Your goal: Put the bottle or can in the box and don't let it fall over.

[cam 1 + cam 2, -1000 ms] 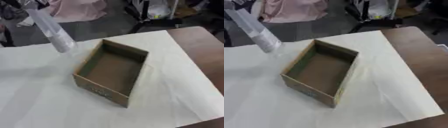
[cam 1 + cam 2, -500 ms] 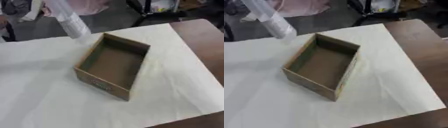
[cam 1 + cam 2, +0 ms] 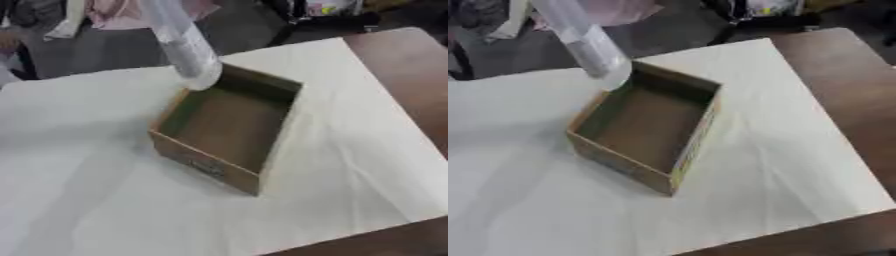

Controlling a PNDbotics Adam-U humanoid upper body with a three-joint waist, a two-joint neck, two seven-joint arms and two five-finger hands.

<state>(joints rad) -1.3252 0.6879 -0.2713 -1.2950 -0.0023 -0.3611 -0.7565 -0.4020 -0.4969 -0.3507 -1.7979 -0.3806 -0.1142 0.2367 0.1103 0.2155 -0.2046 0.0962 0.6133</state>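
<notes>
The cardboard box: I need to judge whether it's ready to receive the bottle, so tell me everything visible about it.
The cardboard box is a brown, open-topped rectangular carton with yellow-green printing on its right side wall, a darker bare floor and a small printed mark on its near end wall. It looks empty and stands flat and askew on the white cloth. A clear plastic bottle hangs tilted, base lowest, at the box's far left corner; whether it touches the rim cannot be told. No hand shows.

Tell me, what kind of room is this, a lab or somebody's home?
Probably a lab or workshop, though little of the room shows. A brown table under a plain white sheet carries only an open cardboard box, with a clear bottle held above its far corner. Dark equipment and hanging cloth crowd the floor beyond.
</notes>
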